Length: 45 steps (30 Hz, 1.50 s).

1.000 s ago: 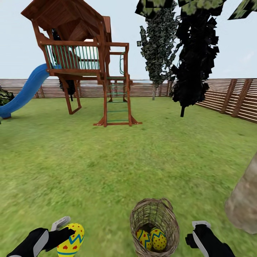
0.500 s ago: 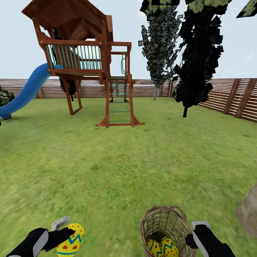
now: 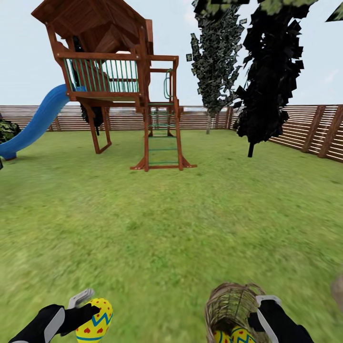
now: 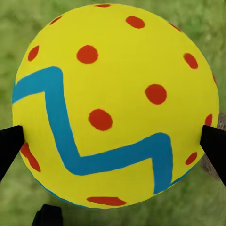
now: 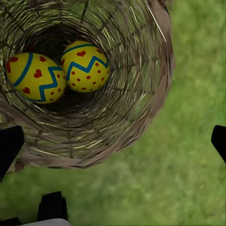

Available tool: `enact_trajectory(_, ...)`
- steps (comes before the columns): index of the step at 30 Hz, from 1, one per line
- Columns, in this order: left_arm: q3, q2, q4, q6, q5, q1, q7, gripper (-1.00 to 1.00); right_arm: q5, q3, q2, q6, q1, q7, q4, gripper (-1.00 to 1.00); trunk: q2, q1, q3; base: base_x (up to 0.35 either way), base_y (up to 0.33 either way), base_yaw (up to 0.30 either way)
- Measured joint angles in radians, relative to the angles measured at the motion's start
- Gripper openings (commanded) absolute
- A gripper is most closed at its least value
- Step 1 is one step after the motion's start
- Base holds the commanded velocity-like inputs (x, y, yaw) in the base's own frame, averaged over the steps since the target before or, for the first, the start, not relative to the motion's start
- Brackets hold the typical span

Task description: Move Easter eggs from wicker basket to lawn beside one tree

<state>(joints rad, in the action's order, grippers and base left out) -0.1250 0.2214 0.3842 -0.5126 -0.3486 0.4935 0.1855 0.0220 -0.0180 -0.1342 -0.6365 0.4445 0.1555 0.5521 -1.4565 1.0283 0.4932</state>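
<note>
My left gripper (image 3: 92, 310) is shut on one yellow Easter egg (image 3: 96, 322) with blue zigzag and red spots, low at the head view's left. In the left wrist view that egg (image 4: 113, 103) sits between the two dark fingertips (image 4: 10, 147). The wicker basket (image 3: 232, 301) stands on the lawn (image 3: 157, 224) at the lower right, with two eggs (image 3: 234, 336) inside. My right gripper (image 3: 265, 313) is open beside the basket's right rim. The right wrist view looks down into the basket (image 5: 141, 113) at both eggs (image 5: 35, 77) (image 5: 85, 66).
A wooden play tower (image 3: 114, 81) with a blue slide (image 3: 33, 124) stands ahead to the left. A narrow dark tree (image 3: 214, 62) and an almost black tree (image 3: 269, 76) stand by the slat fence (image 3: 309, 128). A grey-brown trunk edge (image 3: 338, 289) shows at the far right.
The whole head view has shifted, so the camera has moved. The basket now sits lower and further right, against my right gripper, and the trunk has nearly left the picture. The left grip is unchanged.
</note>
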Motion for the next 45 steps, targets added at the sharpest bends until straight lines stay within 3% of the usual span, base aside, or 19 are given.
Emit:
enact_trajectory(18,0.002,0.002,0.000,-0.001,0.001,0.000,0.000,-1.00,0.000,0.005,-0.010,-0.002,0.000,-0.001,0.010,1.00,0.000,0.001,0.000,0.066,0.252,0.000)
enact_trajectory(19,-0.001,0.008,0.001,-0.001,0.000,0.000,0.000,-1.00,-0.002,0.010,-0.031,-0.004,0.000,-0.001,0.011,1.00,0.000,0.001,0.000,0.000,0.021,0.000)
enact_trajectory(20,-0.003,0.016,0.004,-0.002,0.000,0.000,0.001,-1.00,-0.001,0.012,-0.072,-0.006,0.000,-0.003,0.012,1.00,0.000,0.001,0.000,0.000,0.009,0.000)
enact_trajectory(22,-0.003,0.029,0.002,-0.004,-0.001,0.000,0.001,-1.00,0.027,0.013,-0.207,-0.013,0.000,-0.057,0.012,1.00,0.000,0.001,0.000,0.000,0.003,0.000)
enact_trajectory(23,-0.001,0.028,0.000,-0.003,-0.001,0.000,0.000,-1.00,0.041,0.012,-0.239,-0.021,0.000,-0.112,0.012,1.00,0.000,0.001,0.000,0.000,0.001,0.000)
enact_trajectory(25,0.004,0.027,-0.001,-0.003,0.000,0.000,0.000,-1.00,0.050,0.007,-0.269,-0.058,0.000,-0.184,0.011,1.00,0.000,0.001,0.000,0.000,0.000,0.000)
enact_trajectory(36,0.003,0.024,-0.001,-0.002,0.000,0.000,-0.002,-1.00,0.051,0.003,-0.265,-0.072,0.000,-0.201,0.012,1.00,0.000,0.000,0.000,0.163,0.203,0.000)
enact_trajectory(45,-0.003,0.023,-0.002,0.000,0.000,0.000,0.000,-1.00,0.051,0.003,-0.265,-0.072,0.000,-0.201,0.013,1.00,0.000,0.000,0.000,0.265,0.020,0.000)
